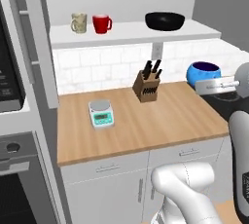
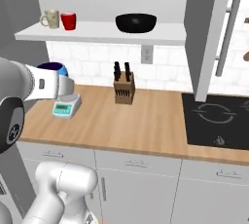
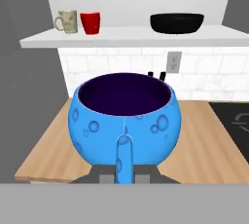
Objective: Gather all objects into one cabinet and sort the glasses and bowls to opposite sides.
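Note:
My gripper (image 3: 124, 173) is shut on the small blue mug (image 3: 124, 121), holding it by its handle with the mouth up. The blue mug (image 1: 203, 73) hangs in the air in front of the counter's left-middle part, below the level of the white shelf (image 1: 131, 35). My gripper (image 1: 205, 86) comes in under it from the right. On the shelf stand the beige mug (image 1: 79, 23) and the red mug (image 1: 101, 24) side by side at the left. The wide black bowl (image 1: 165, 21) rests toward the right of the shelf.
On the wooden counter (image 1: 146, 125) stand a knife block (image 1: 147, 85) by the tiled wall and a small kitchen scale (image 1: 101, 113) further left. A black cooktop (image 2: 216, 121) lies to the right. A tall grey panel (image 2: 209, 33) ends the shelf on that side.

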Tool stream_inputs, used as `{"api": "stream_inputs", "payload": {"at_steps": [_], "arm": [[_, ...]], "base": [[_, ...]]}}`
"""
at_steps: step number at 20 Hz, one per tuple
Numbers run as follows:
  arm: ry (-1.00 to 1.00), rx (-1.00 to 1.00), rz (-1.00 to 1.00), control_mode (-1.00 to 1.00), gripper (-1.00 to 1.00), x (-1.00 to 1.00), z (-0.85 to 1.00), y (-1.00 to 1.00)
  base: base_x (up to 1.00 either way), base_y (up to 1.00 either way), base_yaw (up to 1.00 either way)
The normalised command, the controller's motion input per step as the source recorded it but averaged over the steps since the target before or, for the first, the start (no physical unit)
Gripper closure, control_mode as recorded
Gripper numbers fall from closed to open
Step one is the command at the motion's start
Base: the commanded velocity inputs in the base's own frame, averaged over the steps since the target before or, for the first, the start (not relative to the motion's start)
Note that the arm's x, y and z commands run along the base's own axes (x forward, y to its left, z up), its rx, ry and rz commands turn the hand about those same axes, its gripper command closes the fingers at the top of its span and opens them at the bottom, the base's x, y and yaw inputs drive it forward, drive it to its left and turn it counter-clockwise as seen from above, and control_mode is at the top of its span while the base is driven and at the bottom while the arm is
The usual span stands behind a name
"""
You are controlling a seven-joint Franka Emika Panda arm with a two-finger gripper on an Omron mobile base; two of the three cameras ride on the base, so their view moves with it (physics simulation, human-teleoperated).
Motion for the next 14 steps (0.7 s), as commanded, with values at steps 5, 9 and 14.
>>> {"api": "stream_inputs", "payload": {"at_steps": [5, 9, 14], "arm": [[0.0, 0.0, 0.0, 1.0, 1.0, 0.0, 0.0, 0.0], [0.0, 0.0, 0.0, 1.0, 1.0, 0.0, 0.0, 0.0], [0.0, 0.0, 0.0, 1.0, 1.0, 0.0, 0.0, 0.0]], "base": [[0.54, 0.0, 0.11], [0.49, 0.0, 0.09], [0.17, 0.03, 0.05]]}}
